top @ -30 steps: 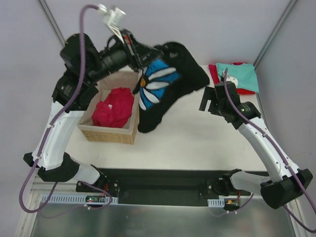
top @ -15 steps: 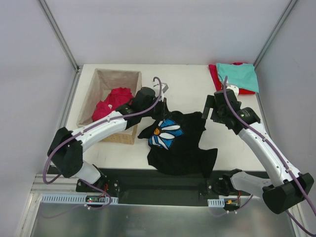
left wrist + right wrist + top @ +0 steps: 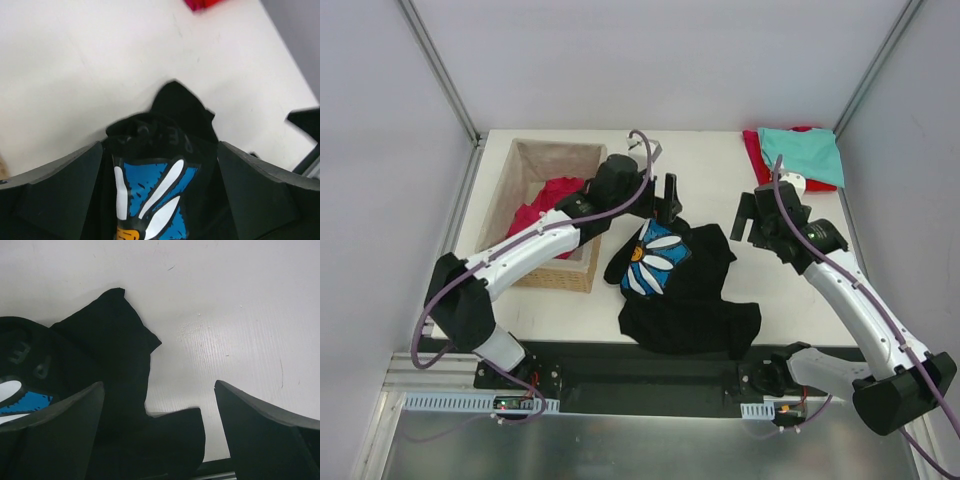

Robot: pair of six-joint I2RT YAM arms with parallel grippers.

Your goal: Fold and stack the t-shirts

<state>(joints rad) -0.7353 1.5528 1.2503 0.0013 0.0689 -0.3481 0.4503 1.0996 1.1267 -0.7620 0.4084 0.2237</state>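
Inspector: Since half a second ago the left gripper [image 3: 662, 202] has released the large black cloth t-shirt with the blue-and-white flower print [image 3: 685, 290] and shifted a little towards the far side of the table.

Clerk: Where does that shirt lie?

Inspector: It lies crumpled and unfolded on the white table top [image 3: 720, 170], towards the near edge, between the two arms. The print faces up on its left part.

Clerk: State of the left claw?

Inspector: Spread wide. In the left wrist view its fingers [image 3: 50, 190] stand well apart, and the bunched black cloth [image 3: 165, 125] lies below and between them. No cloth is pinched. Whether a finger brushes the fabric, I cannot tell.

Clerk: And the right?

Inspector: The right gripper [image 3: 745, 215] is also spread and holds nothing. It hangs just beside the shirt's far right edge. In its wrist view a black corner of the shirt [image 3: 100, 355] lies flat on the table, below the left finger and the gap.

Clerk: Surroundings?

Inspector: A woven wicker basket with beige lining [image 3: 545, 275] stands just left of the black shirt. A crumpled crimson-pink t-shirt [image 3: 555, 195] lies inside it. In the far right corner a folded teal t-shirt [image 3: 810, 155] rests on a red t-shirt [image 3: 753, 150], well apart from the black one.
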